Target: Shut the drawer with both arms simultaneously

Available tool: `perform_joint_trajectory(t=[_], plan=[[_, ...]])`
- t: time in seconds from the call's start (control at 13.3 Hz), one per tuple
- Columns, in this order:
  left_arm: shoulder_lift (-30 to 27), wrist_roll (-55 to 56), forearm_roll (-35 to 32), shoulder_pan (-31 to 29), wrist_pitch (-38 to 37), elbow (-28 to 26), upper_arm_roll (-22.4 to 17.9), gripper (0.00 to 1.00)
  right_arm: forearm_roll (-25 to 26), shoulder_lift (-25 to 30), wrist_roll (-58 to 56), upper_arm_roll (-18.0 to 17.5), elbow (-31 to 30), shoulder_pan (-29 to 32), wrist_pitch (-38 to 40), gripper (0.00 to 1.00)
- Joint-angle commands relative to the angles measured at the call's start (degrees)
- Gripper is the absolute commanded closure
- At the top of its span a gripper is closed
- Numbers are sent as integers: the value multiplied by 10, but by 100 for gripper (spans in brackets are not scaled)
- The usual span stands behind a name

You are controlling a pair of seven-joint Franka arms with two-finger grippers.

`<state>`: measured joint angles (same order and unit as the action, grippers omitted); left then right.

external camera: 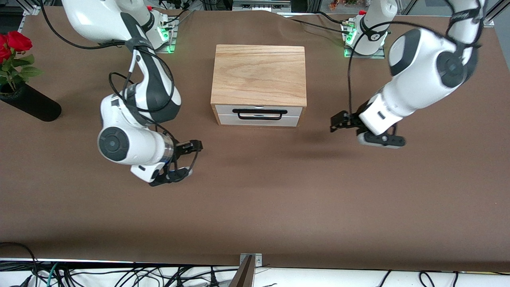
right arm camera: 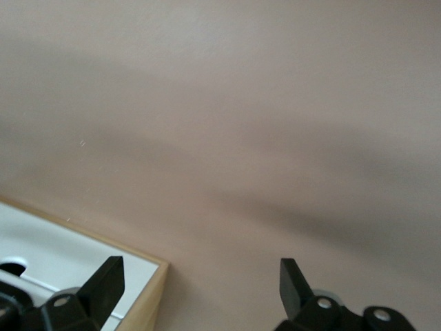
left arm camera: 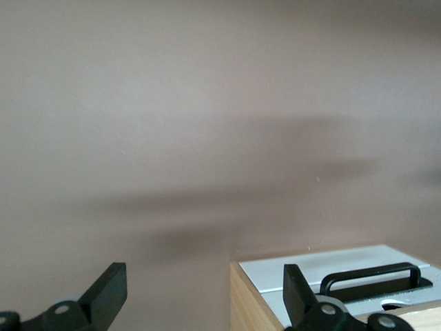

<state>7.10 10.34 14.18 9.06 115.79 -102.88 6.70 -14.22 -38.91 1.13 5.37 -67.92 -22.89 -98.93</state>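
The drawer has a white front and a thin black wire handle. It sits flush in its wood-topped box at the table's middle. My left gripper is open and empty, high over the cloth beside the box toward the left arm's end. My right gripper is open and empty over the cloth toward the right arm's end. Neither touches the box. The left wrist view shows its open gripper, the white front and the handle. The right wrist view shows its open gripper and a corner of the white front.
A black vase with red roses lies at the right arm's end of the table. A plain white strip runs below the drawer. Brown cloth covers the table.
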Motion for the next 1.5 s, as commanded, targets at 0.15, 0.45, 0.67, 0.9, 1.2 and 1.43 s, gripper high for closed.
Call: perform_joint_trajectory(t=[0.15,0.45,0.67,0.9,1.2,1.43], plan=[[-67,-3,-79,-5,-98,-6,-33,0,28,40,1,69,14,3,16,0],[-74,-8,-159,-5,-137,21,-80,0,89,119,2,62,-29,46,11,0],[-73,-8,-160,-4,-170,47,-118,0,103,169,-1,52,-58,75,11,0],[-71,-27,-159,-4,-173,48,-134,0,108,233,1,33,-117,117,11,0],[-72,-26,-159,-3,-173,50,-131,0,183,274,-1,-33,-149,182,-15,0],[-73,-24,-159,-3,-176,65,-130,0,191,304,3,-61,-162,210,-15,0]])
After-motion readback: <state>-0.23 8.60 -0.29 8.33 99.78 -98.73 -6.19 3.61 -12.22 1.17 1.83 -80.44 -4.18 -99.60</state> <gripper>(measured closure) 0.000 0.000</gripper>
